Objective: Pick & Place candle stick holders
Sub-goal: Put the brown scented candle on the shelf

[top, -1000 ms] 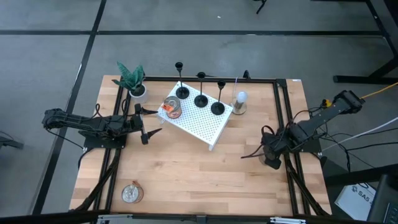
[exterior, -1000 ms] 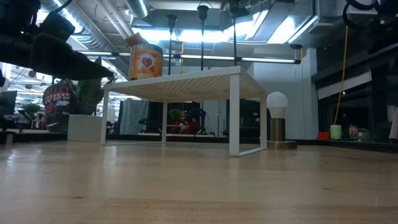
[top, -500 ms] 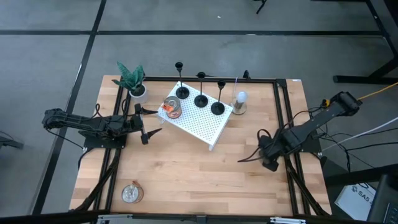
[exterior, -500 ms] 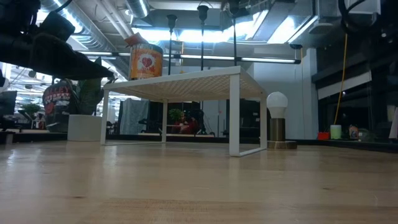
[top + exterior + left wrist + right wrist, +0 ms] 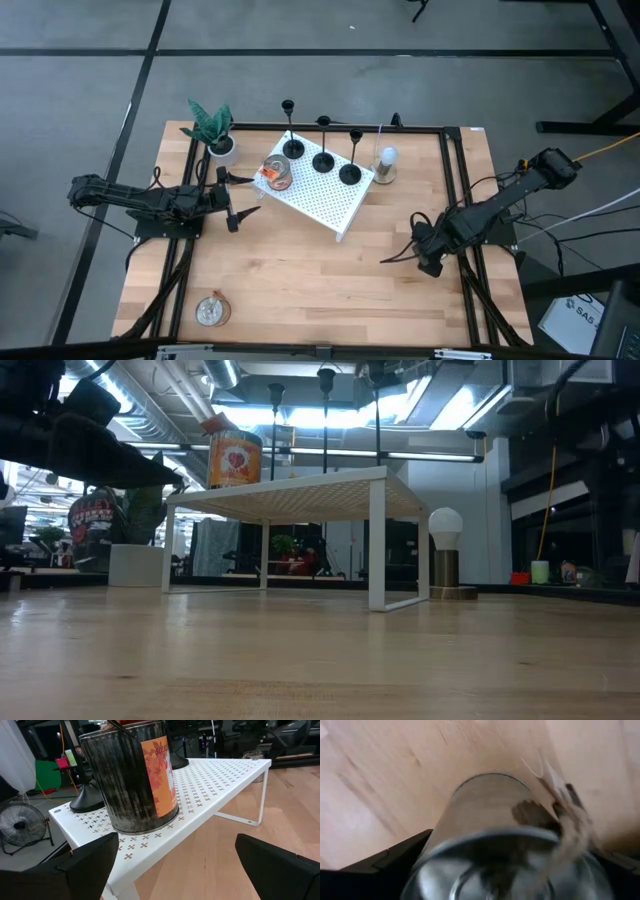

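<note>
Glass jar (image 5: 495,845) between right gripper (image 5: 400,251) fingers, contents blurred.

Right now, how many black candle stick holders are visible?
3, all upright in a row on the white perforated metal shelf: one at its far-left end, one in the middle, one nearest the bulb-shaped lamp. None appear hidden.

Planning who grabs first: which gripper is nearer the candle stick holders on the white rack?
Left. The left gripper sits just beside the rack's corner, close to the candle stick holders. The right gripper is across the table, past the rack's other end.
</note>
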Motion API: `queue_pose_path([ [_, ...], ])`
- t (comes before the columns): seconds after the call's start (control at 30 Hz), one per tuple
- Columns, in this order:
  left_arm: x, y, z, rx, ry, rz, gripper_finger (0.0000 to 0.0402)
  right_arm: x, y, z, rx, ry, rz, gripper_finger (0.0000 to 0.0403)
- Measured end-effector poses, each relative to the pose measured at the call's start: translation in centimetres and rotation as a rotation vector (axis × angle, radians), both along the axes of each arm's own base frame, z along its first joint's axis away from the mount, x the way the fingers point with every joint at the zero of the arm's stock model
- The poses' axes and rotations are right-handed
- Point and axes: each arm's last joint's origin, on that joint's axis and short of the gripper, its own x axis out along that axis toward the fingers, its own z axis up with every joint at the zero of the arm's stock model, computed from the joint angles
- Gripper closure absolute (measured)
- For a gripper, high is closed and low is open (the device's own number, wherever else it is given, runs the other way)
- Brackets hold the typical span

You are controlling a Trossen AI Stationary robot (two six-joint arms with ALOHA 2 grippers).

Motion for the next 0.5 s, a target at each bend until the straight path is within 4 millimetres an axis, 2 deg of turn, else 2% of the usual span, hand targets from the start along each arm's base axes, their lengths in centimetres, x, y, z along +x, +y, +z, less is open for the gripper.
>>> queue_pose_path([
  [0.17,0.0,0.0,0.0,0.0,0.0,0.0,0.0001,-0.13,-0.44,-1.28,0.018,-0.029,-0.01,0.0003],
  [0.5,0.0,0.0,0.0,0.0,0.0,0.0,0.0002,0.4,-0.36,-1.28,0.026,-0.091,0.08,0.0003],
])
